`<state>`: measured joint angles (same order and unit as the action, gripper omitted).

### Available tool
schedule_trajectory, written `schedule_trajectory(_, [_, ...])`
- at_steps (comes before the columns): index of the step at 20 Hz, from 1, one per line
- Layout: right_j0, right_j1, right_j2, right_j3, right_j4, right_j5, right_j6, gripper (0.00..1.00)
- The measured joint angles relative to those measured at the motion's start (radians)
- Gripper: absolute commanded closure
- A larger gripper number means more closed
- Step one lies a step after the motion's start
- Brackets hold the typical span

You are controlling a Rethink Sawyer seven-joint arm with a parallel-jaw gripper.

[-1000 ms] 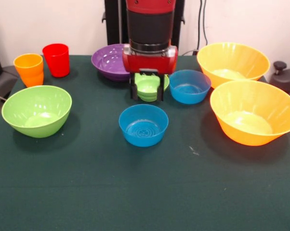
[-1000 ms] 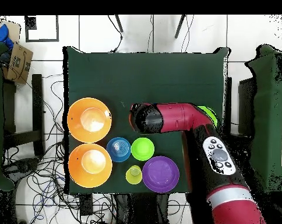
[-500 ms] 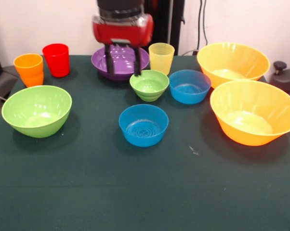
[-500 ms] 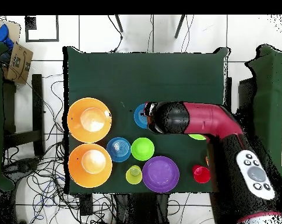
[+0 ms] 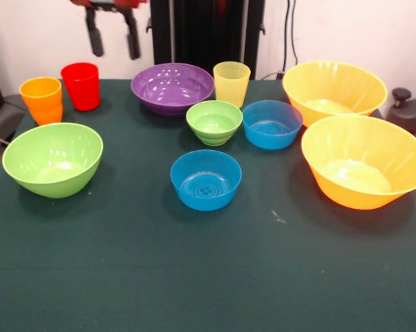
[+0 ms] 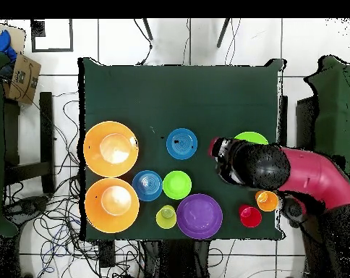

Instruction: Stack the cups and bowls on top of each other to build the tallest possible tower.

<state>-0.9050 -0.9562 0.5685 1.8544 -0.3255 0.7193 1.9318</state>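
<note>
Hanging above the table, left of its middle, my gripper (image 5: 112, 41) shows two dark fingers (image 5: 93, 40) spread apart with nothing between them, high over the gap between the front blue bowl and the large green bowl. No tower stands: the small green bowl (image 5: 214, 122) sits alone on the cloth between the purple bowl (image 5: 172, 88), the yellow cup (image 5: 231, 84) and two small blue bowls (image 5: 272, 124) (image 5: 206, 179). The large green bowl (image 5: 52, 159) lies at left and the two large orange bowls (image 5: 334, 88) (image 5: 364, 161) at right.
</note>
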Motion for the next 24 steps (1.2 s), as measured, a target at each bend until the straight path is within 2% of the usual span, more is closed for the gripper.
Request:
schedule_trajectory(4, [-0.038,0.01,0.006,0.021,-0.044,-0.013,0.0,0.0])
schedule_trajectory(9, [-0.038,0.039,0.007,0.059,-0.116,-0.082,0.0,0.0])
schedule_trajectory(12, [-0.031,0.041,0.007,0.09,-0.136,-0.126,0.0,0.0])
schedule_trajectory(16, [-0.012,0.04,0.007,0.129,-0.141,-0.163,0.0,0.0])
schedule_trajectory(24, [0.006,0.028,0.009,0.155,-0.14,-0.163,0.0,0.0])
